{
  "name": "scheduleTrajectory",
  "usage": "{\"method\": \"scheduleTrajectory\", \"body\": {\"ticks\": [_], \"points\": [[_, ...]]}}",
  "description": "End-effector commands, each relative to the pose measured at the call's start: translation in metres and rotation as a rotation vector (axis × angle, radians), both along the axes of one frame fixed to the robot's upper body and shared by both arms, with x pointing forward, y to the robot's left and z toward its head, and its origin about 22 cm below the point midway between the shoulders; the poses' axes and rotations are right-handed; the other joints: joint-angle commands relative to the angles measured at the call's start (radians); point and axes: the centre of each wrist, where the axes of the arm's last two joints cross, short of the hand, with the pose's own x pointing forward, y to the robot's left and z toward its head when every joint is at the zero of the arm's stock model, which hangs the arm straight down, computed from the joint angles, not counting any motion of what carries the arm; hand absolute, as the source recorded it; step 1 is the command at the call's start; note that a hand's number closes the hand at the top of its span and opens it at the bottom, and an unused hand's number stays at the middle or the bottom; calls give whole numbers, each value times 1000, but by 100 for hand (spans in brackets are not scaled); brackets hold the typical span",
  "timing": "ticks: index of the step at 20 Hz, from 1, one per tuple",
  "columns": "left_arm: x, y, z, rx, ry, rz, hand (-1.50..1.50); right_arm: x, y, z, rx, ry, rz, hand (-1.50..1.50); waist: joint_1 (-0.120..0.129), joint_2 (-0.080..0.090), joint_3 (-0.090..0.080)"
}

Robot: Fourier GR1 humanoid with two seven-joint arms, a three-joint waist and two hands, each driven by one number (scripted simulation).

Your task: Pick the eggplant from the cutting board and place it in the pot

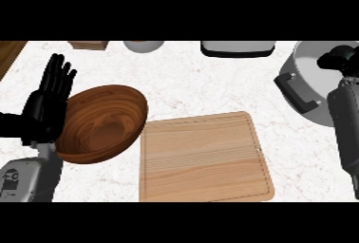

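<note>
The wooden cutting board (pixel 204 159) lies at the centre with nothing on it. At the upper right stands the grey pot (pixel 303 71), with a black handle (pixel 296 91) on its near-left side. My right forearm (pixel 347 123) runs up the right edge, and my right hand (pixel 338 57) hangs over the pot's inside as a dark bunched shape. The eggplant shows nowhere; whether that hand holds it is hidden. My left hand (pixel 48 102) rests open at the left edge, fingers up, beside the wooden bowl.
A large brown wooden bowl (pixel 104 124) sits just left of the board, touching its corner. Along the back edge are a small wooden block (pixel 88 45), a white round object (pixel 144 45) and a white-and-black appliance (pixel 237 48).
</note>
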Motion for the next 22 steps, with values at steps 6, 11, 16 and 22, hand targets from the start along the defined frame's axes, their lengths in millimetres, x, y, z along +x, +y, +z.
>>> {"method": "scheduleTrajectory", "body": {"ticks": [6,11,16,22], "points": [[10,0,-8,-14,7,-15,0,-1,-51,-21,116,100,-23,150,9,6,-2],[7,-10,1,-2,-4,-22,0,-18,-73,-55,391,-15,1,-150,16,10,0],[10,2,-9,4,4,-14,0,-9,-61,-63,379,1,164,-150,17,11,-1],[2,-10,-4,-5,-3,-33,0,0,-50,-45,333,-273,220,-150,17,6,-1]]}}
